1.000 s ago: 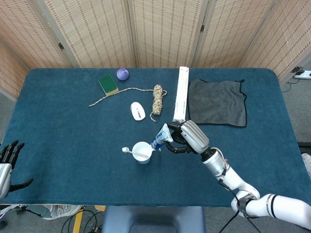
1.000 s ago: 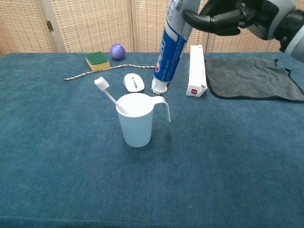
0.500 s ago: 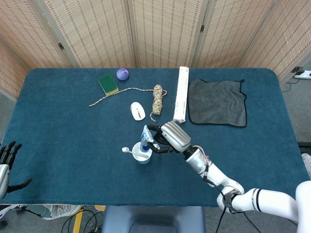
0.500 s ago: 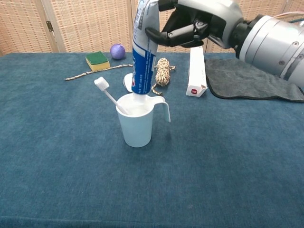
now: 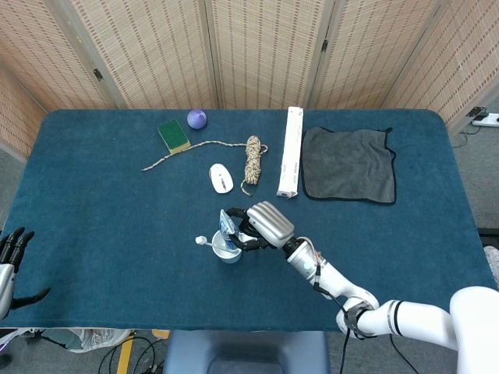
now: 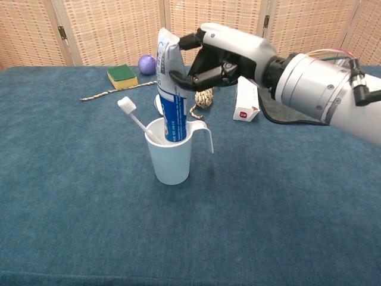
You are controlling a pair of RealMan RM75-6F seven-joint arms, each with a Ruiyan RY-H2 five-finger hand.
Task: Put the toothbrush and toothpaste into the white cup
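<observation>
- Above the cup [image 6: 171,158]: blocked by the right hand [image 6: 221,56] gripping the toothpaste [image 6: 169,89], tube standing in the cup mouth beside the toothbrush [image 6: 136,118] leaning out to the left.
- Right of the cup: taken up by the right forearm slanting in from the near right; handle sticking out on that side.
- Behind the cup: crowded with a mouse [image 5: 221,178], a rope coil [image 5: 253,157] with its loose tail running left, a long white box [image 5: 290,150] and a grey cloth [image 5: 348,164].
- Far back left: sponge [image 5: 173,135] and purple ball [image 5: 197,118] close together.
- Left and front of the cup: open blue bench [image 5: 101,218], wide room to pass.
- Left hand [image 5: 11,257] at the near left bench edge, well apart from everything.
</observation>
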